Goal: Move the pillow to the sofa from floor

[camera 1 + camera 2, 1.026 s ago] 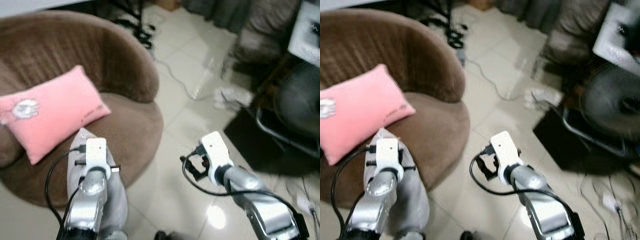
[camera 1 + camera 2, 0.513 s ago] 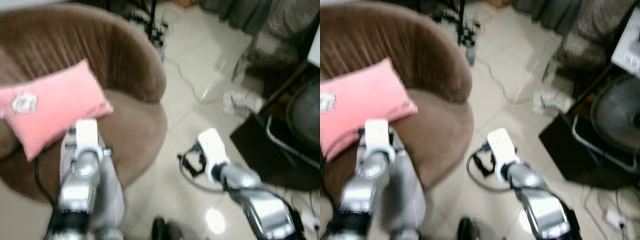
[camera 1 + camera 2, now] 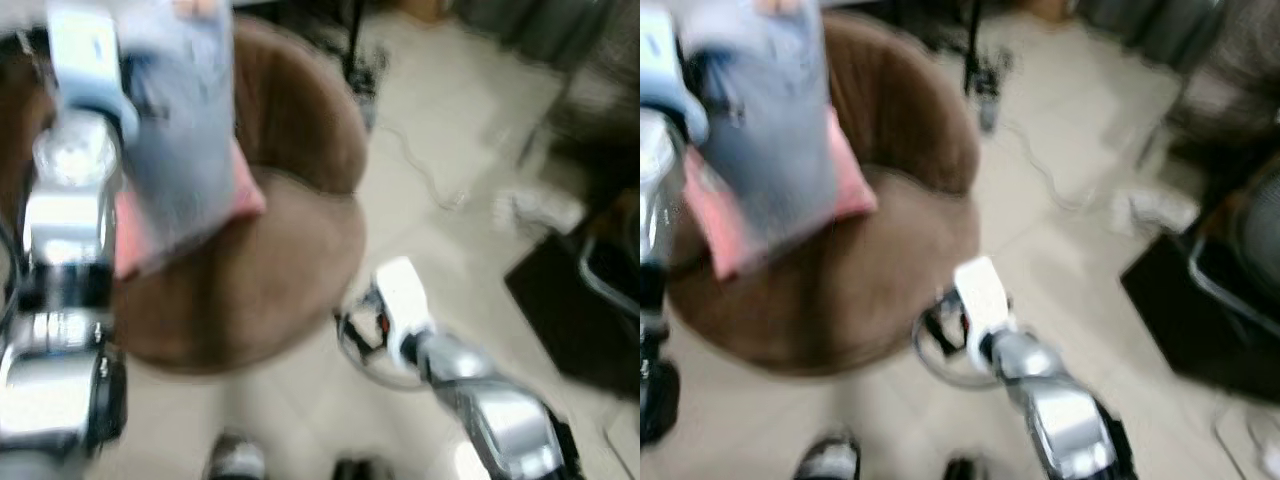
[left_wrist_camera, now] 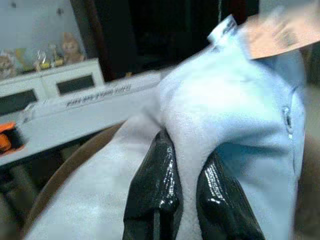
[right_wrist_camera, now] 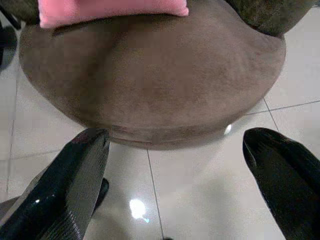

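L pincer [image 4: 192,200] clamped on grey pillow [image 3: 185,130], held over sofa [image 3: 270,270]; R pincer [image 5: 175,185] apart well above floor [image 5: 210,195].

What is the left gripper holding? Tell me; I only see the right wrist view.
Observer: The left gripper is shut on a pale grey pillow.
Operator: Give me its position over the sofa.
Observer: It hangs high above the brown sofa seat, off the floor.
Operator: Report the pink pillow.
Observer: From the head views, the grey pillow hides most of the pink pillow.
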